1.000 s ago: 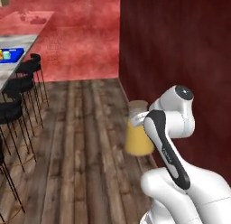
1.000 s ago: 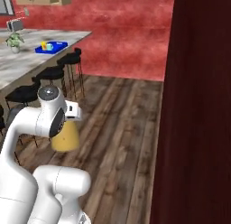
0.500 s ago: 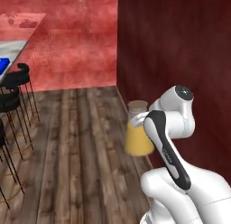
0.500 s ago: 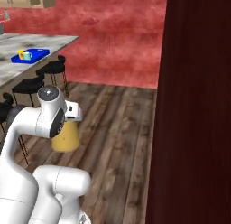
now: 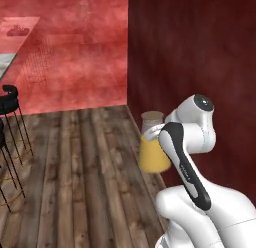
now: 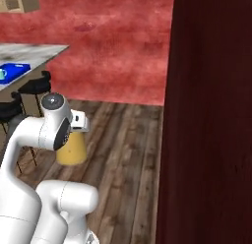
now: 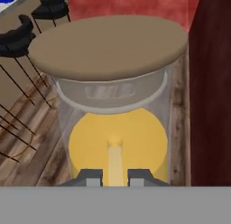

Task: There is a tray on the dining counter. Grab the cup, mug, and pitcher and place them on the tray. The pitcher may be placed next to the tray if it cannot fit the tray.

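Pitcher [image 5: 152, 149] hangs above the wooden floor [image 5: 75, 182], beside the dark red wall [image 5: 200, 57]; your fingers [image 7: 92, 177] look pinched just below its lid, though the hand view shows little of the grip. You can see its tan lid [image 7: 108, 47] close up. Far left, the tray [image 6: 12, 72] sits on the table [image 6: 29, 53], with stools [image 6: 34, 85] in front.

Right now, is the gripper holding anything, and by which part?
Yes: the gripper is shut on the pitcher, high on its glass body, lid upright.
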### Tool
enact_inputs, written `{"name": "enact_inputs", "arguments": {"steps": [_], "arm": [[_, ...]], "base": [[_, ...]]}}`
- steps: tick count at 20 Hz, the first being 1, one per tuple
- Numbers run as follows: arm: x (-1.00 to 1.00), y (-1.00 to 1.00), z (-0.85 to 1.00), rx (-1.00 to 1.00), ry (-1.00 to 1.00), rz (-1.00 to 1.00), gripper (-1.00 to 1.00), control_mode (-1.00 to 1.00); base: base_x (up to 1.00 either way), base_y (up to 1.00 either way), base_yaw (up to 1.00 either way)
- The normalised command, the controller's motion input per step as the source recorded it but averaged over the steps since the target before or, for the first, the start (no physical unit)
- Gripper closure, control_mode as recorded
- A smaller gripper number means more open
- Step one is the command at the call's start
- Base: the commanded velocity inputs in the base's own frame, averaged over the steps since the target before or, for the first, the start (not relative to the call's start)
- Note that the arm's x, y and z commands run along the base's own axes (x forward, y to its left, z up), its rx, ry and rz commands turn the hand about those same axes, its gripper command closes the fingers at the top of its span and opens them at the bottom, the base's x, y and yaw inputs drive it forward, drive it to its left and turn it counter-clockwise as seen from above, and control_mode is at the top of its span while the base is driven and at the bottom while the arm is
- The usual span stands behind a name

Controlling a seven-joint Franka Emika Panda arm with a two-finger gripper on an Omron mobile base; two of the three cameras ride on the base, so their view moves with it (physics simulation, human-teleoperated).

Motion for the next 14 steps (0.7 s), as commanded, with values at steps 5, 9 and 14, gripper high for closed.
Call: {"name": "enact_inputs", "arguments": {"steps": [5, 9, 14], "arm": [[0.00, 0.00, 0.00, 0.00, 0.00, 0.00, 1.00, 1.00], [0.00, 0.00, 0.00, 0.00, 0.00, 0.00, 1.00, 1.00], [0.00, 0.00, 0.00, 0.00, 0.00, 0.00, 1.00, 1.00]], "base": [[1.00, 0.17, -0.05], [1.00, 0.24, -0.01], [1.00, 0.19, 0.00]]}}
